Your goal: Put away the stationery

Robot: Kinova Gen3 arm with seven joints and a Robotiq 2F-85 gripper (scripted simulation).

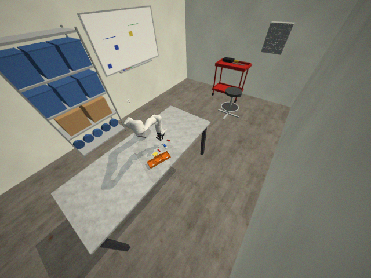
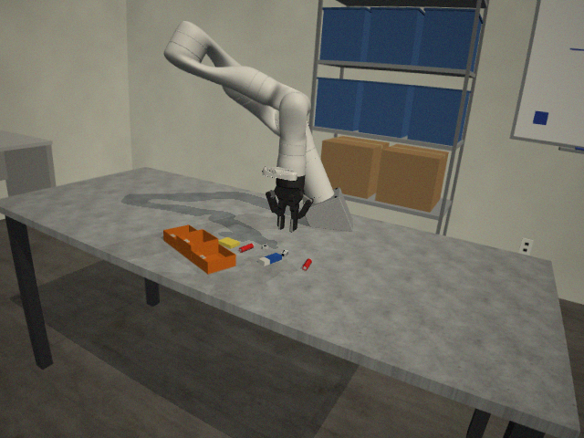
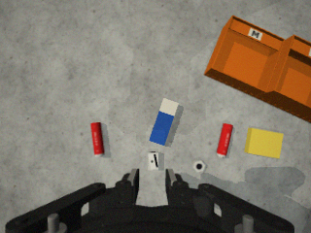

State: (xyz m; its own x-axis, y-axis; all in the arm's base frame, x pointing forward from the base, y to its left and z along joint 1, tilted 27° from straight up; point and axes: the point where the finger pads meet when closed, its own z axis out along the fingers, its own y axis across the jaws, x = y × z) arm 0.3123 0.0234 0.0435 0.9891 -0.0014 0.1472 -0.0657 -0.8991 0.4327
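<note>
In my wrist view the orange bin row (image 3: 253, 68) is cut off at the right edge, so I read only the label M on the nearest compartment; the X label I cannot see here. In the exterior view the same row (image 2: 200, 247) shows three compartments, but the labels are too small to read. The top view shows all small items only as coloured specks.

The gripper (image 3: 152, 186) hangs above the table (image 2: 377, 283), the fingers partly apart with nothing between them. Just ahead of the fingertips lies a small white block with a dark slot (image 3: 155, 160); I cannot say for sure what it is. Beyond it is an eraser (image 3: 163, 122), blue with a white end, lying flat and a little tilted. A red cylinder (image 3: 97, 138) lies to its left and another red cylinder (image 3: 224, 139) to its right. A yellow pad (image 3: 263, 143) lies near the bin row, and a small hex nut (image 3: 198, 166) lies beside the white block.
</note>
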